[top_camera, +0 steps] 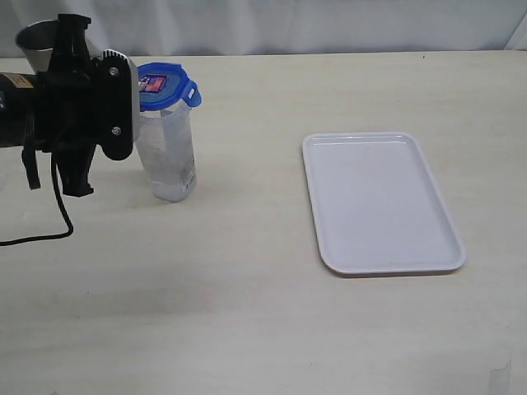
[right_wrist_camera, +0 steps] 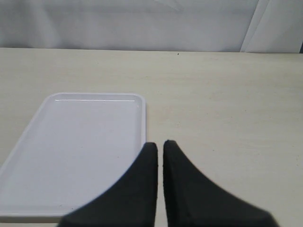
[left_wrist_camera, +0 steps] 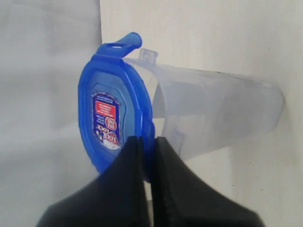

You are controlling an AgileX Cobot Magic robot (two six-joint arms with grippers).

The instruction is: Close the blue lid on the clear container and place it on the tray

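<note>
hidden: the left arm [top_camera: 82, 107] is covering most of a grey cup [top_camera: 31, 41] behind it
left tool [left_wrist_camera: 147, 142]: reaching in sideways, jaws pinching the rim of the blue lid [left_wrist_camera: 111, 118]
clear container [top_camera: 169, 156]: standing upright on the counter [top_camera: 247, 313], wearing the lid; contents hard to make out
tray [top_camera: 379, 202]: lying flat, well to the right
right tool [right_wrist_camera: 160, 144]: held back from the tray, jaws pressing together, gripping nothing

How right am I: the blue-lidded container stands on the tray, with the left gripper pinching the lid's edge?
Wrong on one point: the exterior view shows the clear container on the table, apart from the tray. The left gripper does pinch the edge of the blue lid.
</note>
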